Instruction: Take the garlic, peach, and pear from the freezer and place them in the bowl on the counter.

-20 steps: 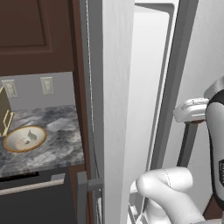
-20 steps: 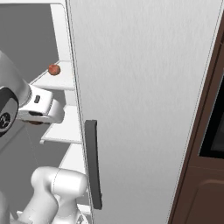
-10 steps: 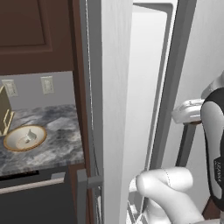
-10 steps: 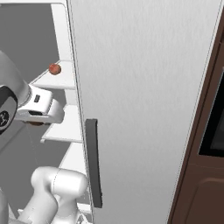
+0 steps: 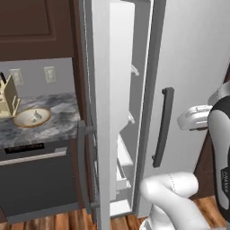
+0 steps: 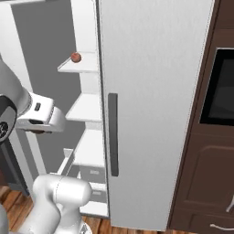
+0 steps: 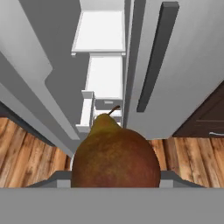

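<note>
The claw (image 7: 116, 186) is clamped on the pear (image 7: 115, 155) (fingertips hidden), which may clip the freezer (image 5: 123, 108) door on the way to the bowl (image 5: 32, 117).

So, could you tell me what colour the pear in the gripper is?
The pear is golden-brown, flushed reddish-brown, with a dark stem; the hand view shows it best.

Pear (image 7: 115, 158), 6 o'clock in hand view: base cut by the grey band, hiding the fingertips and their grip.
</note>
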